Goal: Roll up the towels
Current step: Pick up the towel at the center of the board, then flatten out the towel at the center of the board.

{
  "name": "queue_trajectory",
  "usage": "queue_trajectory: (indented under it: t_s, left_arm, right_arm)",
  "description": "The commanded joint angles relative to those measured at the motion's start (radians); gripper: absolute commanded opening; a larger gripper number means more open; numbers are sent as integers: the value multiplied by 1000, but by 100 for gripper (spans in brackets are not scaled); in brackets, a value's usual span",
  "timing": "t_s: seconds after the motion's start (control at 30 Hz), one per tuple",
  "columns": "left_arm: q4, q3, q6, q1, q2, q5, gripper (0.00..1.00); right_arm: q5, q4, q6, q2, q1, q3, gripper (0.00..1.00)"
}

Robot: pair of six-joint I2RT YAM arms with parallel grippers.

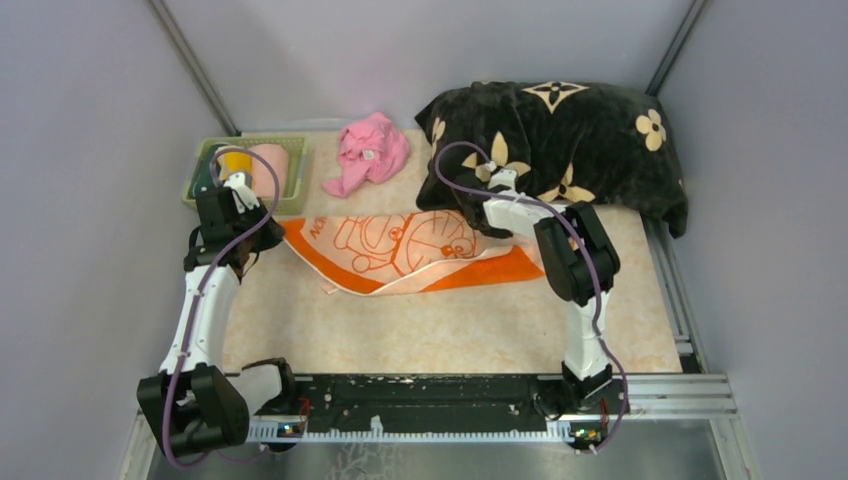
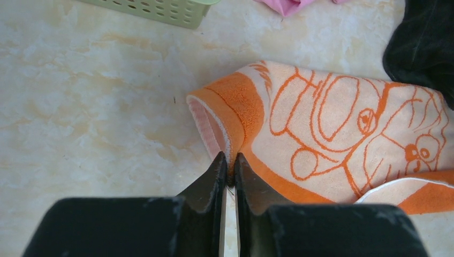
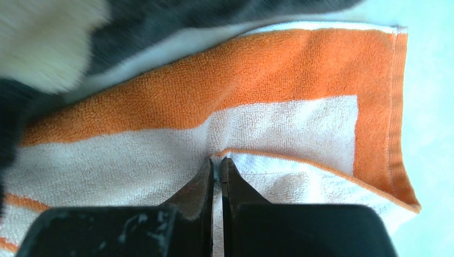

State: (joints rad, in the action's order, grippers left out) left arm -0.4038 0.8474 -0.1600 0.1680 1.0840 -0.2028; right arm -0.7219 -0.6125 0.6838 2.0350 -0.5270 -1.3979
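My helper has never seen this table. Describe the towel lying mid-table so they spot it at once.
Find the big black flowered blanket at the far right of the table. Just in front of it, stretched leftward across the middle, lies the peach towel. Its orange border and cartoon drawing set it apart from the plain pink cloth behind.

Quick tally: 2 arms, i.e. left arm (image 1: 205, 310) & right arm (image 1: 580, 300), w/ 1 gripper each, so 2: left gripper (image 2: 228, 158), right gripper (image 3: 217, 161). Purple cables (image 1: 437, 170): 2, one per arm. Loose cloths on the table (image 1: 450, 340): 2, namely 1 peach towel (image 1: 400, 255) w/ orange border, 1 pink cloth (image 1: 368, 150). 1 green basket (image 1: 300, 180) w/ 3 rolls inside: 1 dark green roll, 1 yellow roll (image 1: 236, 160), 1 pale pink roll (image 1: 272, 168). 1 black blanket (image 1: 600, 150), min. 5 beige flowers showing on it.
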Motion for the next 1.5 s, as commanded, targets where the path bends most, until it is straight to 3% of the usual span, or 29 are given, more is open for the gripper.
queue_trajectory:
  t_s: [0.0,0.5,0.8,0.97,1.13,1.47]
  left_arm:
    - [2,1,1,-1,-7,-1,14]
    - [3,-3,-1,5,-18,24,13]
    - [14,-11,-12,7,-25,23,11]
    - [5,38,-65,8,-40,33,7]
    - [-40,200,-118,8,-63,25,2]
    - [-202,565,-116,11,-211,216,0]
  right_arm:
    - [-31,-22,2,-150,13,90,0]
    - [163,-74,-23,-764,111,457,0]
    - [251,-50,-5,-961,155,585,0]
    - [224,-46,-51,-996,184,459,0]
    - [155,-71,-132,-995,201,257,0]
    - [44,-116,-261,-1171,205,-22,0]
